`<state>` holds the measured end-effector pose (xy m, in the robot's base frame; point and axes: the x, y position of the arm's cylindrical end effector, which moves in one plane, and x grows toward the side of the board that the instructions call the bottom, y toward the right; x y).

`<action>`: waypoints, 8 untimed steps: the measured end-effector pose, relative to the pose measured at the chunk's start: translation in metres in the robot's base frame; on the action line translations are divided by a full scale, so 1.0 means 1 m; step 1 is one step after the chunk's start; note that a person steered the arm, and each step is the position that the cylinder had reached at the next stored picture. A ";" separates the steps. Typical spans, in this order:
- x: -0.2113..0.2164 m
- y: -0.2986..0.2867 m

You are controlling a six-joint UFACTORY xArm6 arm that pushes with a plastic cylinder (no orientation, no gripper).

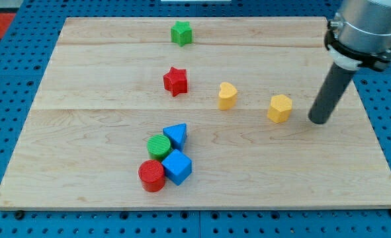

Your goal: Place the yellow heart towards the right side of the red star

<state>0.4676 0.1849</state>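
Nearest us, at the view's bottom, four blocks huddle below and slightly left of the red star (175, 80): a red cylinder (151, 175) touching a blue cube (177, 166), then a green cylinder (159, 145) and a blue triangular block (176, 135) just behind them. Farther up the wooden worktop (83, 132) comes the middle row. The yellow heart (227, 95) sits to the star's right and slightly lower, near it but apart. Farther right of the star stands a yellow hexagonal block (280, 108), and beyond that our tip (319, 121) rests on the board (close beside this block, not touching). We carry no jaws, only the dark rod. Farthest off, above the star, sits a green star (180, 32).
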 end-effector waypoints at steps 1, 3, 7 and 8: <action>-0.007 -0.057; -0.028 -0.110; -0.060 -0.162; -0.051 -0.168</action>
<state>0.4169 0.0173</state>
